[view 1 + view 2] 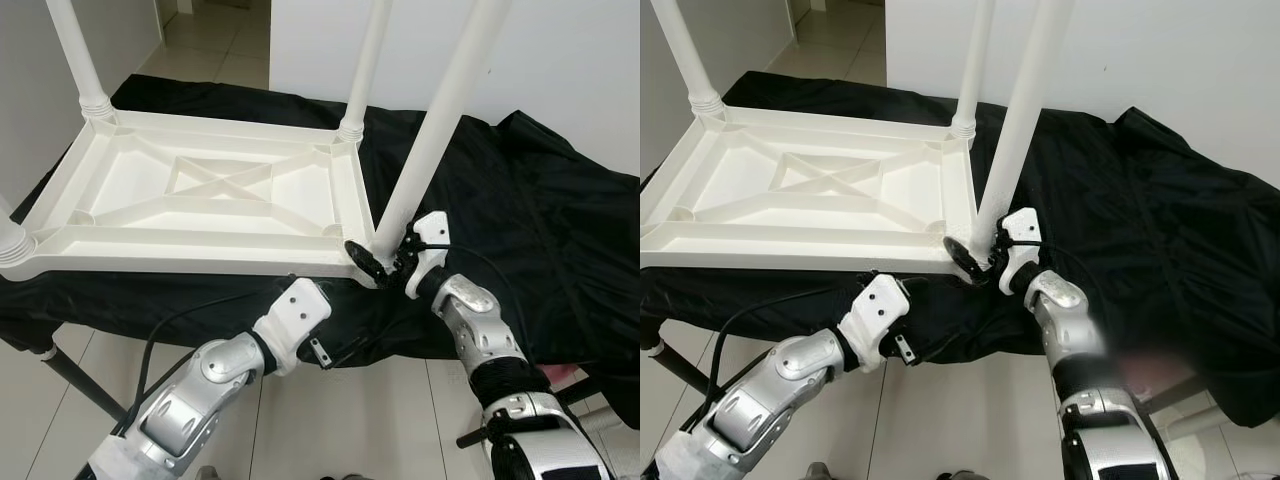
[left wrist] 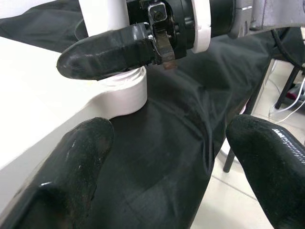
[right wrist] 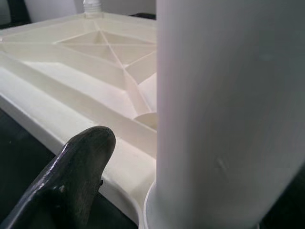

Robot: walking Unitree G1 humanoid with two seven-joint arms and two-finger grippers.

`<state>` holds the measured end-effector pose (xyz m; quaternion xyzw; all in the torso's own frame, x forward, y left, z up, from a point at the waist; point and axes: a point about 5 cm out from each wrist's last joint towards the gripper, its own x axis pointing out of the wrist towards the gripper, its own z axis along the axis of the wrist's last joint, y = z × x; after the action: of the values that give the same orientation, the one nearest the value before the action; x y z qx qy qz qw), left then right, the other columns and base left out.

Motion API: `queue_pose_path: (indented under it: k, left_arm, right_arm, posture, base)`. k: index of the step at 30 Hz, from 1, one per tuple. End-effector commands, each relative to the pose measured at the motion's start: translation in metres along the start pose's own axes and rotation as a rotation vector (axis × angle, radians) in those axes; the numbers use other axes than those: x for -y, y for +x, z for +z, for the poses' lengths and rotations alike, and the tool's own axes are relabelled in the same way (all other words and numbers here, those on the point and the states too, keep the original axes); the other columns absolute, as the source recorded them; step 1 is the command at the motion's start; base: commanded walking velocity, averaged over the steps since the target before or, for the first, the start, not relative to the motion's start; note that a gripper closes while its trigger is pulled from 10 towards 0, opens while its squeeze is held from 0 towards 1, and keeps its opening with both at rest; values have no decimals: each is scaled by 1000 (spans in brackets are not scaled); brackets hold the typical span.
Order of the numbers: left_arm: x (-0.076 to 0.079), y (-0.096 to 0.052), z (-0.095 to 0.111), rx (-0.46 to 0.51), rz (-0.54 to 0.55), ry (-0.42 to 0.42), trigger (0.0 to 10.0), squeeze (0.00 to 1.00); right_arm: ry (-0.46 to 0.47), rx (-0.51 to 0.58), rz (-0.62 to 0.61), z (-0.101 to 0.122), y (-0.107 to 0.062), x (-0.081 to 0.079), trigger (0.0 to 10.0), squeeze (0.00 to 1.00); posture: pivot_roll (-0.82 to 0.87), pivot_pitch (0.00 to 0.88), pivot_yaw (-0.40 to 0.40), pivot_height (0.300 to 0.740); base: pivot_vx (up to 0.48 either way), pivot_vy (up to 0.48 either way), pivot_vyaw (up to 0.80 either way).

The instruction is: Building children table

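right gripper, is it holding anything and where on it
The right gripper is open around the white table leg at its bottom end, just above the corner socket of the upturned tabletop. The left gripper holds nothing, fingers apart.

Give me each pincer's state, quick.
Left pincer: open, empty, beside the white plastic tabletop.
Right pincer: open around the white round plastic table leg.
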<state>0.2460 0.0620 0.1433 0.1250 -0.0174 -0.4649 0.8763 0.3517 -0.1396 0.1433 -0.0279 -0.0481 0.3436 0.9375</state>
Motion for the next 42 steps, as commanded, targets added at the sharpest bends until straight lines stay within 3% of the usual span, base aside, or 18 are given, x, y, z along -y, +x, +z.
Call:
queue_pose_path:
  k: [1, 3, 4, 5, 6, 16, 17, 21, 24, 25, 28, 30, 32, 34, 35, 42]
  left_arm:
    - [8, 1, -2, -9, -87, 4, 10000, 0]
    - [7, 1, -2, -7, -84, 3, 10000, 0]
    - [7, 1, -2, -7, -81, 4, 10000, 0]
    - [6, 1, -2, -7, -79, 4, 10000, 0]
    - [6, 1, -2, -7, -77, 5, 10000, 0]
    - [2, 2, -2, -1, -52, 6, 10000, 0]
    - [2, 2, -2, 0, -50, 7, 10000, 0]
    - [2, 2, -2, 1, -50, 8, 10000, 0]
    - [1, 3, -3, -2, -49, 9, 10000, 0]
    - [0, 4, -3, -7, -50, 11, 10000, 0]
    - [0, 4, -4, -8, -50, 12, 10000, 0]
    - [-3, 4, -5, -13, -47, 19, 10000, 0]
    - [-4, 4, -5, -16, -44, 22, 10000, 0]
    - [-7, 4, -7, -31, -25, 38, 10000, 0]
    - [-14, 4, -8, -42, 14, 39, 10000, 0]
    - [-24, 4, -9, -52, 84, 25, 10000, 0]
  right_arm:
    - [-27, -32, 11, -4, -2, 4, 4824, 0]
    - [-31, -41, 16, -5, -2, 4, 4824, 0]
    - [-29, -47, 16, -7, -2, 5, 1569, 0]
    - [-28, -50, 16, -8, -2, 5, 1569, 0]
    - [-26, -52, 15, -9, -3, 5, 0, 0]
    - [-6, -57, -19, -15, -6, 6, 0, 0]
    - [13, -57, -64, -16, -6, 7, 10000, 0]
    - [38, -56, -125, -17, -4, 7, 10000, 0]
    - [81, -30, -192, -13, 1, 3, 10000, 0]
    - [139, -12, -265, -12, 4, -4, 10000, 0]
    - [155, -7, -295, -13, 4, -7, 10000, 0]
    - [188, 1, -434, -14, 4, -11, 10000, 0]
    - [194, 4, -476, -15, 3, -12, 10000, 0]
    - [208, 10, -537, -16, 4, -19, 10000, 0]
    - [235, 30, -594, -18, 5, -34, 10000, 0]
    - [261, 58, -621, -15, 14, -63, 10000, 0]
  posture:
    - [68, 56, -113, 740]
    - [68, 56, -113, 740]
    - [68, 55, -115, 740]
    - [68, 55, -115, 740]
    - [68, 55, -114, 740]
    - [57, 64, -111, 740]
    - [48, 69, -104, 740]
    - [42, 73, -100, 740]
    - [35, 76, -94, 740]
    - [30, 79, -91, 740]
    - [28, 80, -89, 740]
    - [22, 82, -86, 740]
    - [22, 82, -86, 740]
    - [21, 86, -87, 740]
    - [23, 94, -89, 740]
    - [16, 102, -85, 740]
  base:
    - [0, 0, 0]
    - [0, 0, 0]
    - [0, 0, 0]
    - [0, 0, 0]
    - [0, 0, 0]
    - [0, 0, 0]
    - [0, 0, 0]
    - [0, 0, 0]
    - [0, 0, 0]
    - [0, 0, 0]
    - [0, 0, 0]
    - [0, 0, 0]
    - [0, 0, 0]
    - [0, 0, 0]
    - [0, 0, 0]
    - [0, 0, 0]
